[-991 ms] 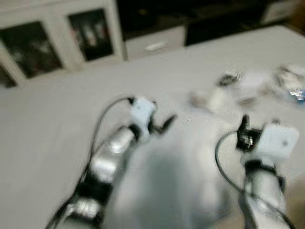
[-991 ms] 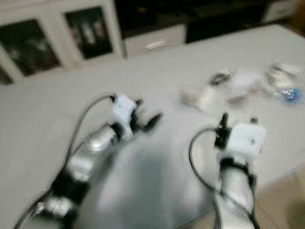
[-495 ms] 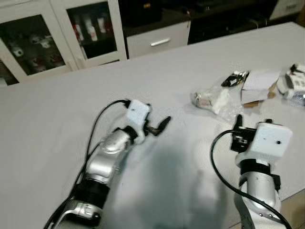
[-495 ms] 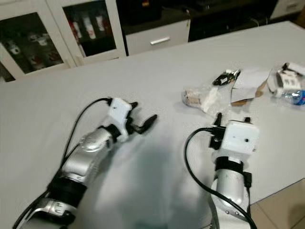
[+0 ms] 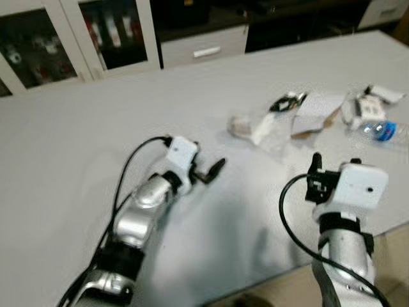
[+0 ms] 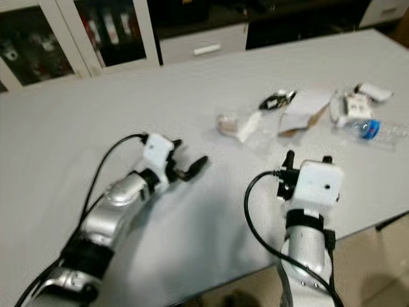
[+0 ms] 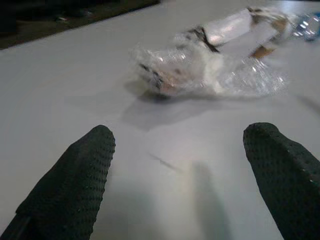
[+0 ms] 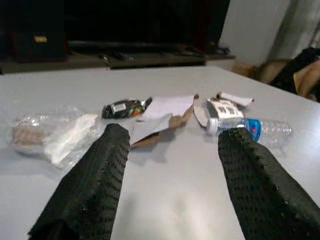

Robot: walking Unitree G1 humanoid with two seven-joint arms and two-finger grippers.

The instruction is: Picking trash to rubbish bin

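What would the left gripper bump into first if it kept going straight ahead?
Probably the crumpled clear plastic wrapper. The left gripper is open, low over the white table, pointing at it with bare tabletop between. Depth is hard to judge.

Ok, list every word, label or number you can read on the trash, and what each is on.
No text can be read.
Bottle: blue label, print too blurred to read.
Dark wrapper: pale label patch, too small to read.
White carton: dark print, blurred.
Clear bag: dark marks, unreadable.
Paper: no print visible.
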